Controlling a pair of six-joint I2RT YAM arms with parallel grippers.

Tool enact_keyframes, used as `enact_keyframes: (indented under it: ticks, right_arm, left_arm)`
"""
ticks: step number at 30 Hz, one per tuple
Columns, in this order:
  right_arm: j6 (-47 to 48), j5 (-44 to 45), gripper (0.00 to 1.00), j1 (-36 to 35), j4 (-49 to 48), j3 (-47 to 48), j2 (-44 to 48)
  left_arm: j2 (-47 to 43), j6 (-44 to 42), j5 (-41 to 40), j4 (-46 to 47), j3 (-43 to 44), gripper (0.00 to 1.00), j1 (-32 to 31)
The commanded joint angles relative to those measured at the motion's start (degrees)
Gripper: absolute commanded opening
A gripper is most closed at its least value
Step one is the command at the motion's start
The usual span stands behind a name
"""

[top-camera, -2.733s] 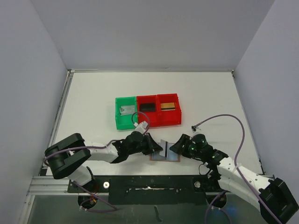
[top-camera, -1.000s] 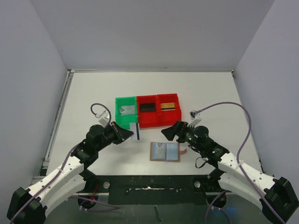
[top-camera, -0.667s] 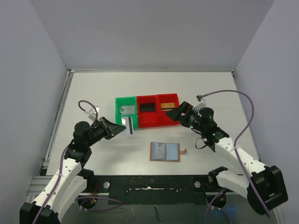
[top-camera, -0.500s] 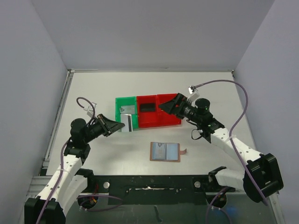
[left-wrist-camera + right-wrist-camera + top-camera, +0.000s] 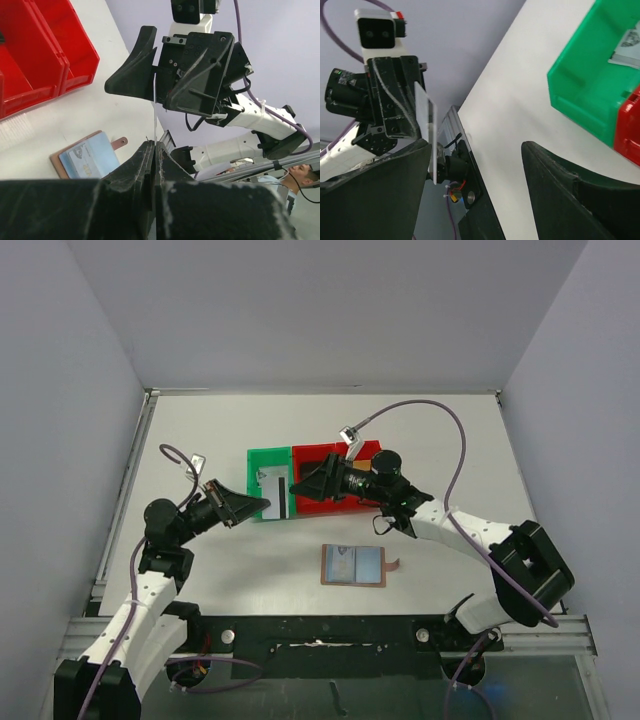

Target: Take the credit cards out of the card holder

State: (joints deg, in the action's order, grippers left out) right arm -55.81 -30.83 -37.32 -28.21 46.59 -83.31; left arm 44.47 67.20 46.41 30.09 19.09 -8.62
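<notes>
The card holder lies open on the table, blue-grey pockets up, with its strap tab on the right; it also shows in the left wrist view. My left gripper is shut on a white credit card, held upright above the front of the green bin. From the left wrist the card is edge-on between the fingers. My right gripper is open and faces that card, which stands close to its left finger. A grey card lies in the green bin.
Two red bins adjoin the green bin on its right, mostly covered by my right arm. They also show in the left wrist view. Grey walls close in the table on three sides. The arm bases' rail runs along the near edge.
My right arm has swung left over the red bins to face the card, and its jaws have opened wider. My left gripper has carried the card up beside the green bin.
</notes>
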Motion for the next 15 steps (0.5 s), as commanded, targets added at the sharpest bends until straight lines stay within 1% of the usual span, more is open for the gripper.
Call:
enact_keyframes:
  ticks: [1,6,12,15]
  right_arm:
    - [1.4,-2.6,0.73,-1.3,-8.0,3.4,0.5]
    - [1.0,-4.7,0.69,-2.0,-9.0,4.1,-0.7]
    - [1.2,-5.9,0.59,-4.0,-9.1,6.3,-2.3]
    - [1.7,-6.1,0.52,-4.4,-6.9,7.6,-2.8]
  left_arm:
    - [0.1,3.6,1.3,7.9,-0.1,0.00,0.4]
    - [-0.6,5.3,0.2,9.8,-1.4,0.00,0.4]
    - [-0.7,7.5,0.2,12.2,-2.2,0.00,0.4]
    - [-0.9,7.8,0.1,12.3,-2.5,0.00,0.4]
